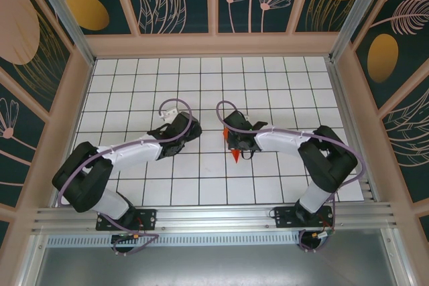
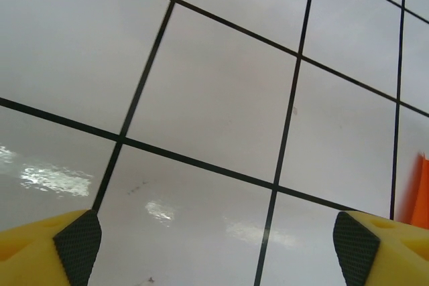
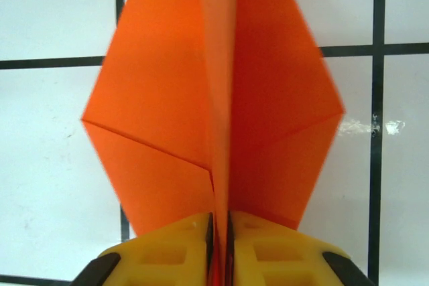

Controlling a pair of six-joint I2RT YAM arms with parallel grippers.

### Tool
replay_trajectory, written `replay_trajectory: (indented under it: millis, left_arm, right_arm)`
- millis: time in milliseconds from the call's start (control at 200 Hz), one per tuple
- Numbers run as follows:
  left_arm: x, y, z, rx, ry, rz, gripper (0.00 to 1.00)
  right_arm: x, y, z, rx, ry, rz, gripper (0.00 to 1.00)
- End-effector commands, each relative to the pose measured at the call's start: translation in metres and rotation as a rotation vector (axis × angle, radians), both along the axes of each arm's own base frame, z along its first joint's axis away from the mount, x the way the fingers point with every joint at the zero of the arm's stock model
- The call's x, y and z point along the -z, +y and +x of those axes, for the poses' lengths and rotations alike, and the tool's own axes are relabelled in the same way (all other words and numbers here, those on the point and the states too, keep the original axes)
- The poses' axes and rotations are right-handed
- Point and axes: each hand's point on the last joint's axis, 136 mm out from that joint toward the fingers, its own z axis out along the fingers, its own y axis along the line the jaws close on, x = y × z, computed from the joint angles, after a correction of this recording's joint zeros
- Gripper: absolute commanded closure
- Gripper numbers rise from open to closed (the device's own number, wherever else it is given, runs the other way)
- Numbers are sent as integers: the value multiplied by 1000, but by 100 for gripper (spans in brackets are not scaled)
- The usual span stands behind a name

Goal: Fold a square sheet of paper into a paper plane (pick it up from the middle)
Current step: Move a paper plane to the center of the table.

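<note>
R gripper (image 3: 219,232) is nearly shut on the plane (image 3: 167,112) by its centre ridge, mid-table over the tiles (image 3: 53,18). L gripper (image 2: 218,249) is wide open w/ nothing in it, plane just beside it. Risk imo: thin ridge slips out, or the squeeze mashes the folds and the wings splay.

The top external camera looks steeply down from high behind the near edge, taking in the whole tiled table (image 1: 201,192). The left wrist camera faces nearby tiles obliquely past the left gripper (image 2: 216,246). The right wrist camera sits close over the paper plane (image 3: 214,98), which both other views also catch.
</note>
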Motion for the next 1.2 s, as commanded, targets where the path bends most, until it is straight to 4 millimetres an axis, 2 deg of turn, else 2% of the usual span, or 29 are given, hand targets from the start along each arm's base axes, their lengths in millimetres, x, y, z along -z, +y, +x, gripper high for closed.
replay_trajectory:
  millis: [0,375,585,656,856,941,1026,1196]
  left_arm:
    - [-2,12,-4,-37,-11,27,7]
    - [5,10,-5,-23,7,28,5]
    - [3,12,-6,-33,3,27,1]
    - [3,14,-6,-39,2,32,1]
    - [3,21,-6,-56,0,43,2]
    - [2,26,-6,-67,-4,48,2]
    - [3,32,-7,-79,-5,48,1]
    - [6,49,-10,-107,-3,53,1]
  right_arm:
    - [-2,1,6,17,-10,2,78]
    - [17,0,4,51,25,-11,77]
    - [35,-5,-3,60,62,-31,78]
    - [33,-5,-3,62,56,-32,81]
    - [-15,2,26,75,-68,-23,87]
    - [-29,5,41,71,-108,-36,91]
    - [-34,6,56,69,-134,-70,96]
    - [-30,11,88,51,-143,-108,98]
